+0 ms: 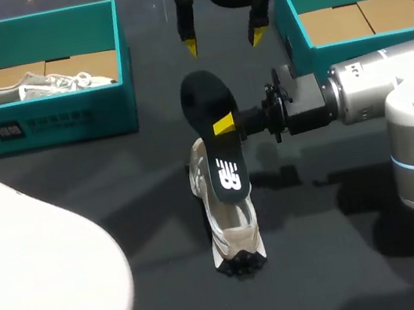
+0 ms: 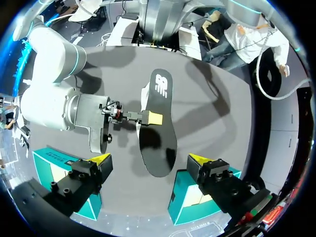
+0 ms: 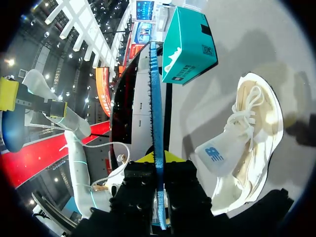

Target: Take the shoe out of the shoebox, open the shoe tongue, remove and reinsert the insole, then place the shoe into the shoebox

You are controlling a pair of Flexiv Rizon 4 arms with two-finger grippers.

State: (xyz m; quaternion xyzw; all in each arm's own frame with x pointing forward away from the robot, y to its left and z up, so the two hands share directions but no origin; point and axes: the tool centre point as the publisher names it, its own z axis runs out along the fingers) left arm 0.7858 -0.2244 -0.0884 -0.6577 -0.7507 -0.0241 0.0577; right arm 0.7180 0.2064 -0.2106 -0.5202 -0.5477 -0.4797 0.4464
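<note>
A: Which way does the shoe lie from the insole?

B: The right end effector (image 1: 224,126), reaching in from the right of the frame, pinches the black insole (image 1: 204,98) near mid-length, 1 finger on each face. The insole hangs over the worktop (image 1: 113,163) at mid-frame. Its long axis runs from upper to lower frame, nearly in line with the shoe (image 1: 234,234) just below it. The insole's lower end overlaps the shoe's opening in the head view; whether they touch cannot be told.

A: And the other arm?

B: The left end effector (image 1: 222,41) hovers at upper middle between the 2 boxes, fingers spread and holding nothing, well apart from the shoe. The right arm is plainly nearer.

A: How do the things look?

B: The insole is thin and black with a white logo, and its edge looks blue in the right wrist view. The shoe is cream with white laces. The upper-left shoebox (image 1: 50,121) holds a second shoe (image 1: 44,87); the upper-right shoebox (image 1: 289,30) shows only cardboard.

A: What does the next move need?

B: Probably keeping the insole's axis lined up with the opening while lowering it.
</note>
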